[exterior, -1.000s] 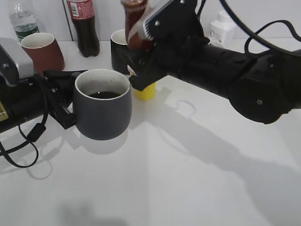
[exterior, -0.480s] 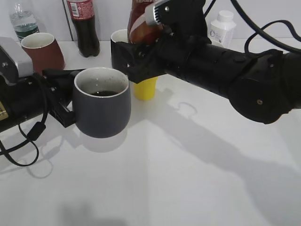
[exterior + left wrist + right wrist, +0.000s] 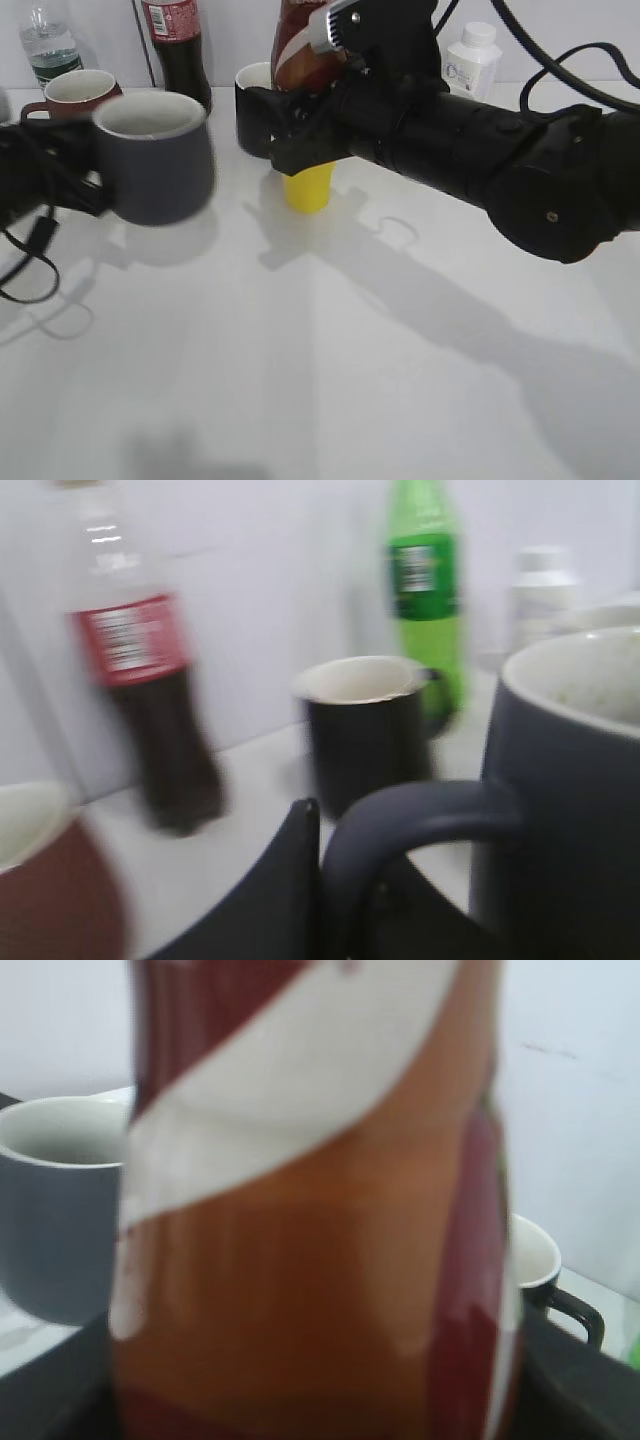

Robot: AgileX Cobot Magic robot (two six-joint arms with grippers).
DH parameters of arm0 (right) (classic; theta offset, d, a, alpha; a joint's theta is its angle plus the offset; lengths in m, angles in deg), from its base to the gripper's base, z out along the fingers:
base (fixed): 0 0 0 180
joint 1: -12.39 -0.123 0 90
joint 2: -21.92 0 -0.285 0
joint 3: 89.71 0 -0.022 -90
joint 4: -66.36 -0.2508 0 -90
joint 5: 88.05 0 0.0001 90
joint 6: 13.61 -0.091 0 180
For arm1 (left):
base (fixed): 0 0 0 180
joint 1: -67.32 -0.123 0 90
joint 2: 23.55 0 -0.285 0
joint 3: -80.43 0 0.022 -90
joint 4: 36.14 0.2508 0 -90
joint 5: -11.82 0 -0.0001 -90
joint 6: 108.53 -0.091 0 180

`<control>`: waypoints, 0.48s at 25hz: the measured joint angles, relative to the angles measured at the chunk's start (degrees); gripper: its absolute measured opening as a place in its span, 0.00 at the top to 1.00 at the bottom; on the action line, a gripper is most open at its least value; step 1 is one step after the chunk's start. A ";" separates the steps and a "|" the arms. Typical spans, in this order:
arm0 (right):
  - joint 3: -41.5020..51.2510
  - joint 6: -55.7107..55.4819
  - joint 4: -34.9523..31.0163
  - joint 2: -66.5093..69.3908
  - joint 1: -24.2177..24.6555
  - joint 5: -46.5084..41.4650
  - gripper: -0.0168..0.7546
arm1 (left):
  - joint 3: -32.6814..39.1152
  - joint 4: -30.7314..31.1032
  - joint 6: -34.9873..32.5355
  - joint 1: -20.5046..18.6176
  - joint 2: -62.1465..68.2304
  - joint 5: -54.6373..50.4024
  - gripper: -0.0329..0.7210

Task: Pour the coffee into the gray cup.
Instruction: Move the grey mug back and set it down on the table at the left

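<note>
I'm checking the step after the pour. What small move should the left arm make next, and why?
Probably set the gray cup down on the table. The left gripper holds it by the handle, away from the coffee bottle, which the right gripper holds upright, so pouring looks finished.

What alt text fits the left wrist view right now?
Blurred close-up of the gray cup, its loop handle against the left gripper's black finger. Behind stand a black mug, a cola bottle, a green bottle and a reddish-brown mug.

The near tabletop (image 3: pixel 330 380) lies open, while the cola bottle (image 3: pixel 180 55), black mug (image 3: pixel 255 110) and yellow cup (image 3: pixel 308 188) crowd the back.
</note>
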 joint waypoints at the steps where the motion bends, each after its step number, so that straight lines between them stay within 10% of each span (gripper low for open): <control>1: 0.00 0.00 0.00 0.00 0.00 0.00 0.29 | 0.00 -1.26 -0.13 -1.22 0.00 0.00 0.90; 12: 0.00 -0.07 -0.01 0.00 0.00 0.71 0.29 | -5.33 -3.42 -0.45 -6.91 5.85 0.04 0.90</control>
